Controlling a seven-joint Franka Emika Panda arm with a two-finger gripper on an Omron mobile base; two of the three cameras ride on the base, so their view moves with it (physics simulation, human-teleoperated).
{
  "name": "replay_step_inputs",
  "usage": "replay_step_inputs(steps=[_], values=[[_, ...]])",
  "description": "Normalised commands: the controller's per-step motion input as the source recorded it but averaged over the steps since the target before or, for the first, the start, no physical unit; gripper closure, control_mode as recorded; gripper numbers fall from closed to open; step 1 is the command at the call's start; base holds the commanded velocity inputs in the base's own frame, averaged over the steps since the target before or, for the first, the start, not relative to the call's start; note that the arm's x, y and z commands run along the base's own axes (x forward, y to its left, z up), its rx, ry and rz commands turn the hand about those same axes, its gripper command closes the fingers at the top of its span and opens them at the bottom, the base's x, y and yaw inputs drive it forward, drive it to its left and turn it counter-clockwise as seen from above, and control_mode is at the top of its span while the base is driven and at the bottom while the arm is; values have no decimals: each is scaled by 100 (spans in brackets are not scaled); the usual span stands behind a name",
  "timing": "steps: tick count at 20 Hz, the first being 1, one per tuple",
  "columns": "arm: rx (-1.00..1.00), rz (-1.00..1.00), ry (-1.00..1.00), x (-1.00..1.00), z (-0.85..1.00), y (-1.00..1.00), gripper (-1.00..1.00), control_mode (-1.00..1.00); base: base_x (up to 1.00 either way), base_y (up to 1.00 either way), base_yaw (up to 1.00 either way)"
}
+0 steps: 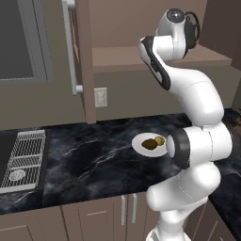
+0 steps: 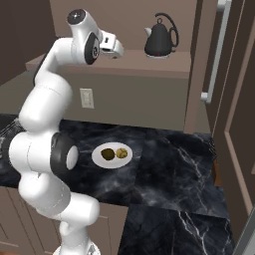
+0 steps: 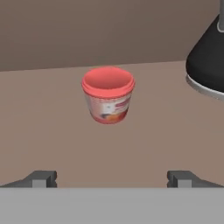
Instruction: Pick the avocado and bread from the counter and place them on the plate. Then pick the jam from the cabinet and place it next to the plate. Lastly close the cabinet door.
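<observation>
Red-lidded jam: stands upright on the cabinet shelf, ahead of the claw and apart from it, so the fingers can close around its sides.
Claw: spread wide, pinching nothing, raised to shelf height.
Kettle: just right of the jam; a likely thing to bump.
Plate: on the table, carrying avocado and bread; that step looks done.

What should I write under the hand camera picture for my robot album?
Open gripper facing a red-lidded jam jar on the cabinet shelf, beside a black kettle.
</observation>
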Motion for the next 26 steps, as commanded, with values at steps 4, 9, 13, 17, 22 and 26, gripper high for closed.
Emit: replay_step_inputs(steps=[4,9,13,17,22,26], values=[[0,0,3,43,0,0,-100,-100,0,0,0],[0,0,3,43,0,-2,-100,-100,0,0,0],[0,0,3,42,0,-5,-100,-100,0,0,0],[0,0,3,40,0,-8,-100,-100,0,0,0],[0,0,5,33,0,-7,-100,-100,0,0,0],[0,0,6,25,0,-6,100,-100,0,0,0]])
